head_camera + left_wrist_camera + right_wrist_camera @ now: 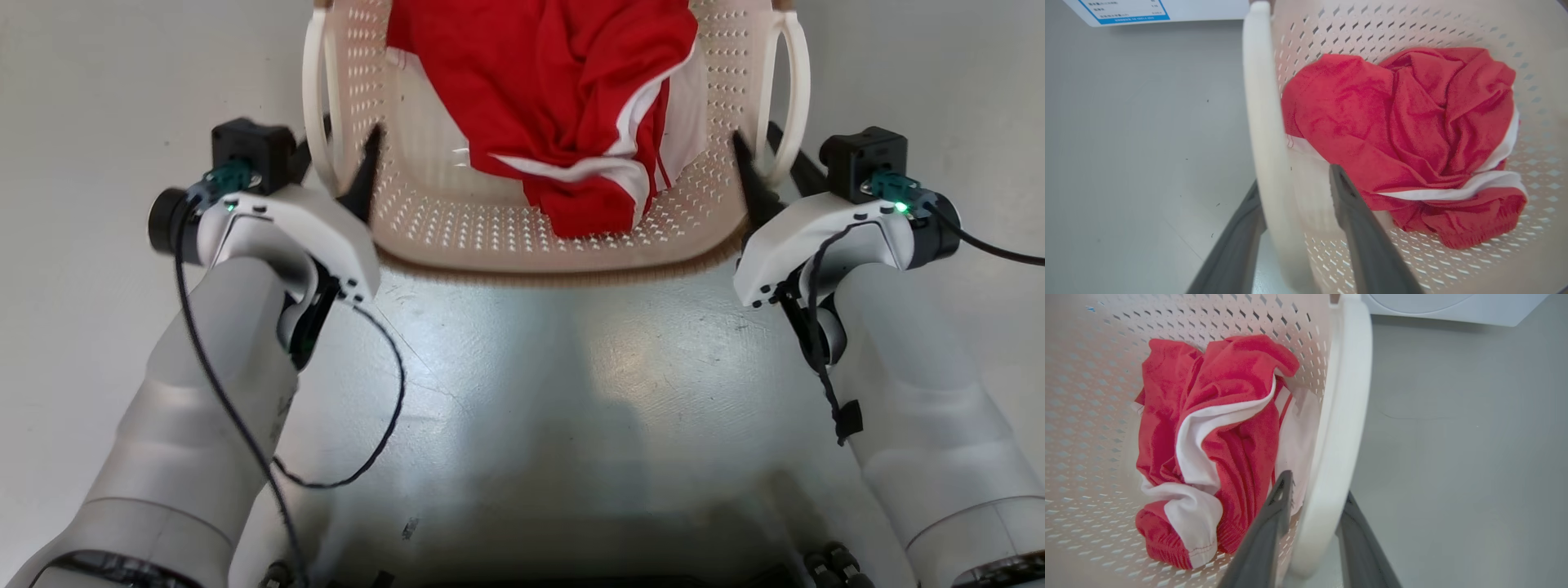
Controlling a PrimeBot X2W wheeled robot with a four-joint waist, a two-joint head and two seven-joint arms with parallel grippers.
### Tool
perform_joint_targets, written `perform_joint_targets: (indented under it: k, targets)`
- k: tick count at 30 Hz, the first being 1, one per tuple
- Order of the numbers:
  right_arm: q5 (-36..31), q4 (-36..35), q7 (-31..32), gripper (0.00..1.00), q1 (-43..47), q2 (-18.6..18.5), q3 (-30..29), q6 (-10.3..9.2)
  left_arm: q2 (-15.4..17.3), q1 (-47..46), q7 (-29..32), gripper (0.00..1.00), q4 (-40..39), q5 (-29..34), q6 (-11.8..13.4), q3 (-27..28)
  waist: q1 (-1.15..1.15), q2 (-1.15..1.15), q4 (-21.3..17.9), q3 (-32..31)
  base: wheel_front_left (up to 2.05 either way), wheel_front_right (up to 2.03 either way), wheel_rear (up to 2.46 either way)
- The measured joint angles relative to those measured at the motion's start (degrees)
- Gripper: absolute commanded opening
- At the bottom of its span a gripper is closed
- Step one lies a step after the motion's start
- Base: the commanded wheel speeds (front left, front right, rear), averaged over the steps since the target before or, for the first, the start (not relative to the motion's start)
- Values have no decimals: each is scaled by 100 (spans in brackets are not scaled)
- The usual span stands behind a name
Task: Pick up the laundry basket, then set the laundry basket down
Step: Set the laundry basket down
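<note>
The laundry basket [457, 233] sits between my two hands, being let go at its short sides. My left gripper [351, 137] is opening around one side, one finger inside the wall and the other outside the left handle [1261, 122]. My right gripper [755, 135] is opening around the opposite side and the right handle [1339, 416] the same way. I cannot tell whether the base is clear of the floor [571, 367].

I judge the grip would be the weak point in a lift. The wall is thin, holed plastic that may bow under load and slide off my smooth fingers. If one hand rises faster than the other, the basket would tip. The red garment [571, 106] heaped just beyond my inner fingertips would then slump to one end. The loose cable [402, 384] looping below my left wrist could also snag.

The basket is cream-white and rounded, pierced with rows of small diamond holes. A brown woven band [555, 273] edges the rim nearest my wrists.
</note>
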Motion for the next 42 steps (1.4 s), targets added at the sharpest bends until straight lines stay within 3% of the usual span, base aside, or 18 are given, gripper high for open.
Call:
perform_joint_targets:
  k: [27,42]
  targets:
    - [-79,269,-409,100,-14,38,-172,1,-288,-92,-22,100,235,470,-15,683,0,0,50,-221,0,0,0]
    - [162,385,-617,100,-10,44,18,1,-229,467,-22,100,-232,410,-15,962,0,0,-131,-851,0,0,0]
